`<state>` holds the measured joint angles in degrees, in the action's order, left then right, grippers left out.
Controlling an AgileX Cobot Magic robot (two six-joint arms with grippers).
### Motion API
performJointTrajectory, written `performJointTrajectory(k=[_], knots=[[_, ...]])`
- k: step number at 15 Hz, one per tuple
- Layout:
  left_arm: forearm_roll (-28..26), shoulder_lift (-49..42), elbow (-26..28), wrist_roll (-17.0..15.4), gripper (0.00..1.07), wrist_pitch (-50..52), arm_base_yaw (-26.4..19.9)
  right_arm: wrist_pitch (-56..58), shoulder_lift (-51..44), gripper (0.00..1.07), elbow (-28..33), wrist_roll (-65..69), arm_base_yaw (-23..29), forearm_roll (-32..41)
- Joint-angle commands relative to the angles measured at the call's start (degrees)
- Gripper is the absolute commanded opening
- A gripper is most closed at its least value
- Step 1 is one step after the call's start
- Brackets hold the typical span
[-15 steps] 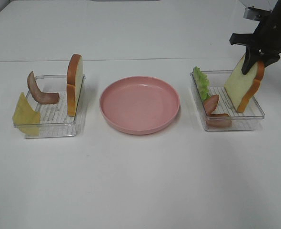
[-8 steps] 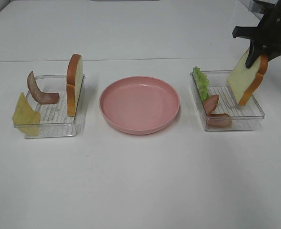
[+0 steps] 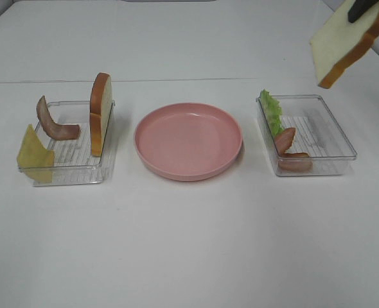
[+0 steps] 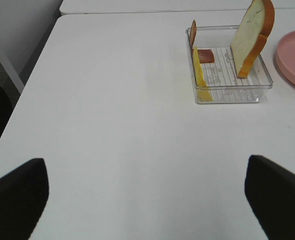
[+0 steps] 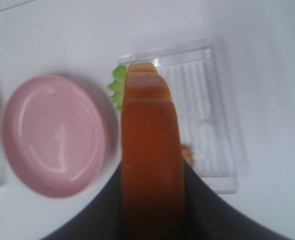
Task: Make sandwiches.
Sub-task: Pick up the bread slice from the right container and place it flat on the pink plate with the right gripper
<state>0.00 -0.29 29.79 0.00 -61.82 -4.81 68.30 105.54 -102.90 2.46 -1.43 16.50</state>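
Right gripper (image 5: 152, 215) is clamped on the crust of a bread slice (image 3: 343, 45), high above the right tray (image 3: 331, 128). The slice hangs tilted, white face sideways. You'll find the pink plate (image 3: 188, 141) well off to its left and lower. Your left gripper (image 4: 147, 197) gapes wide, holding nothing, and looks farther away.

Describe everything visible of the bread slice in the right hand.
The bread slice is a toy, whole, with an off-white face and an orange-tan crust round its edge; it looks foam-like. The right hand is shut on its top edge, and nothing else touches it. It hangs tilted in the air above the right clear tray, clear of the tray's contents.
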Motion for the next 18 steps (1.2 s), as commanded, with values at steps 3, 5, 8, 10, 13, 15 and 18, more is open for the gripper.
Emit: performJointTrajectory(k=[3,5,8,10,13,15,18], knots=[[0.0,-0.7,-0.2,-0.5,1.01,0.2,0.2,-9.1,0.4,0.0,7.7,-1.8,11.1,9.3],[-0.5,-0.7,-0.2,-0.5,1.01,0.2,0.2,-12.1,3.8,0.0,7.6,-2.5,15.4,11.9],[-1.8,-0.7,-0.2,-0.5,1.01,0.2,0.2,-18.0,10.8,0.0,7.4,-2.5,19.5,17.5],[-1.5,-0.7,-0.2,-0.5,1.01,0.2,0.2,-22.5,15.2,0.0,7.4,-5.4,19.5,24.6],[-1.1,-0.7,-0.2,-0.5,1.01,0.2,0.2,-24.8,17.8,0.0,7.4,-5.6,19.5,26.5],[-1.1,-0.7,-0.2,-0.5,1.01,0.2,0.2,-25.4,21.3,0.0,7.4,-6.4,19.5,26.7],[-1.0,-0.7,-0.2,-0.5,1.0,0.2,0.2,-26.1,25.2,0.0,5.4,-6.4,19.5,28.1]])
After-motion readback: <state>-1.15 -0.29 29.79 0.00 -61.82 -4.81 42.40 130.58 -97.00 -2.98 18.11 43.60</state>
